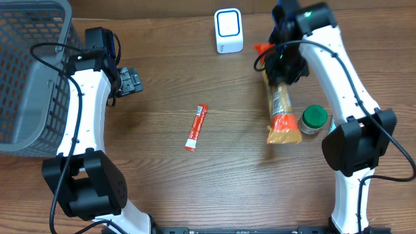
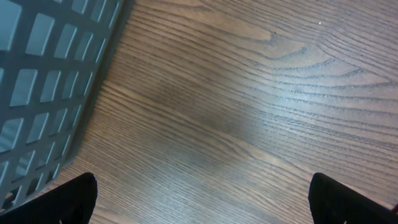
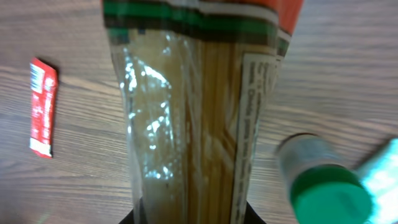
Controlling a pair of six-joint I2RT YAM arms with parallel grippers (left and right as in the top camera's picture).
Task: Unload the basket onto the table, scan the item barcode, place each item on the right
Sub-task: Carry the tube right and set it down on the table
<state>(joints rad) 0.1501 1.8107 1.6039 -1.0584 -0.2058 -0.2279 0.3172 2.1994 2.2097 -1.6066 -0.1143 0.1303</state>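
At the upper left of the overhead frame stands the grey plastic lattice basket (image 1: pixel 26 71). My left gripper (image 1: pixel 130 81) hovers just to the right of it with its fingers wide apart and nothing between them. In my left wrist view the basket wall (image 2: pixel 43 81) fills the upper left corner, and only my two dark fingertips (image 2: pixel 68 202) show, one in each bottom corner, over the brown wooden table (image 2: pixel 249 93).

Near the middle of the overhead frame a thin red sachet (image 1: pixel 196 127) lies flat on the wood, well apart from both my arms. Right of it, at the top edge, sits the white box-shaped barcode scanner with a blue-rimmed window (image 1: pixel 228 30).

Further right, my right gripper (image 1: pixel 279 71) is clamped on the clear packet of spaghetti with orange ends (image 1: pixel 282 107), gripping near its upper end, just right of the scanner. The packet runs down the frame from there; I cannot tell whether its lower end touches the table. In my right wrist view it fills the centre. Beside its lower end is a small jar with a green cap (image 1: pixel 314 119).
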